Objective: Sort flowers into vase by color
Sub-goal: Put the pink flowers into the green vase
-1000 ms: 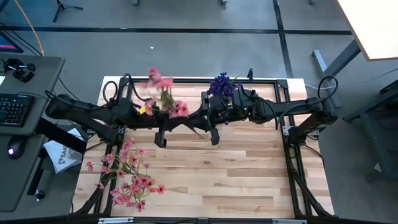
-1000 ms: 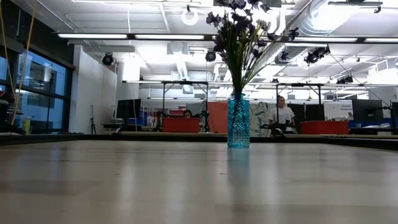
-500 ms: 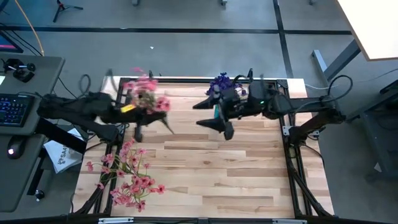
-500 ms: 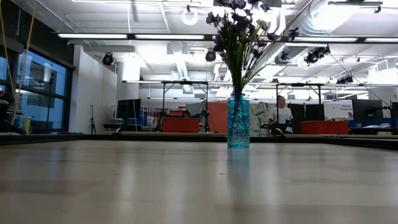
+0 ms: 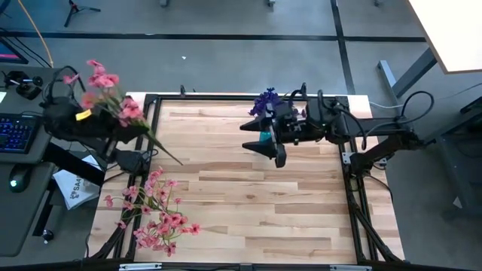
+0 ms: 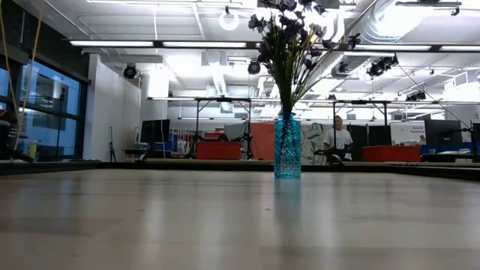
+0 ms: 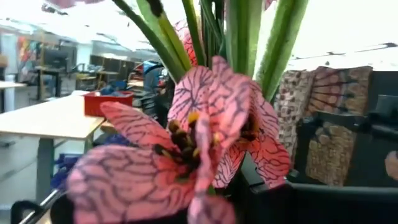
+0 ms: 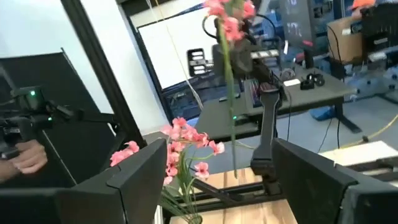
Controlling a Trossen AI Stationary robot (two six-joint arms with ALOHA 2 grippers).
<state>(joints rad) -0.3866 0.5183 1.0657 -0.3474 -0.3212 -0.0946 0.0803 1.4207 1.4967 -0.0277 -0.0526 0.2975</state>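
Note:
A pink flower sprig is lifted over the table's left edge, with my left gripper shut on its stem. One of its blossoms fills the left wrist view. More pink flowers stand in a bunch on the near left of the table. At the far middle stands a blue vase holding purple flowers. Beside the vase my right gripper is open with nothing between its fingers. My left gripper holds the pink sprig by its green stem, partway along it; the arm and the blossoms hide the fingers. The sprig is lifted clear. Its blossoms stand out past the table's left edge, and its bare stem end points toward the table's middle.
A black frame runs around the wooden table. Left of the table stands a desk with a keyboard. Bare wood lies between the pink bunch and the right side.
The two grippers stood together at the table's middle with the pink sprig. My right gripper has let go and drawn back toward the vase. My left gripper has swung toward the table's left edge, carrying the sprig clear of the table.

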